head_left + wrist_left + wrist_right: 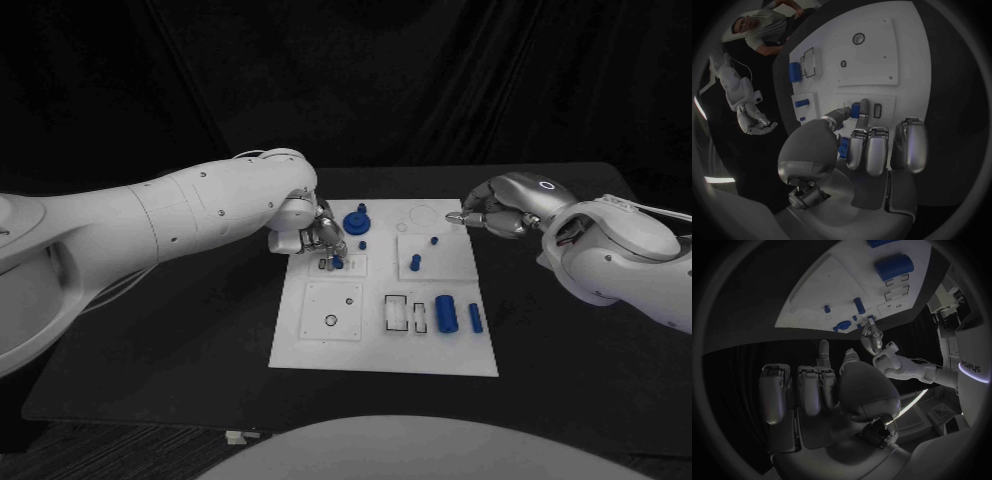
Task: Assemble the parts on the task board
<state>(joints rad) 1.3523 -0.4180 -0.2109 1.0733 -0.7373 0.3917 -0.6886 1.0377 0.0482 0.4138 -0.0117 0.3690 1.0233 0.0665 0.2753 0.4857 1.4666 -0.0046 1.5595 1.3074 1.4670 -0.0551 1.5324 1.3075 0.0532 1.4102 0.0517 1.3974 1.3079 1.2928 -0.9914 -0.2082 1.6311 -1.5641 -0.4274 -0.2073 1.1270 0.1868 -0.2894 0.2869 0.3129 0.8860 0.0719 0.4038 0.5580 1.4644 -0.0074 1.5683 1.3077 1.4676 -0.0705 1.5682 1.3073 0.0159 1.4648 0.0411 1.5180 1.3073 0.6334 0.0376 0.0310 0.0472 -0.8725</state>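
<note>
Black table (173, 380), black curtain (433, 80) behind, dark floor.

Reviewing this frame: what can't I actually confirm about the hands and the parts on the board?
- Left hand, head view: its fingers cover the small blue part; whether it is pinched or only touched is unclear. In the left wrist view the fingertip overlaps it too.
- Right hand: fingers curled at the board's far corner; anything inside is hidden.
- Board slots: too small to tell whether the standing parts are fully seated.
</note>
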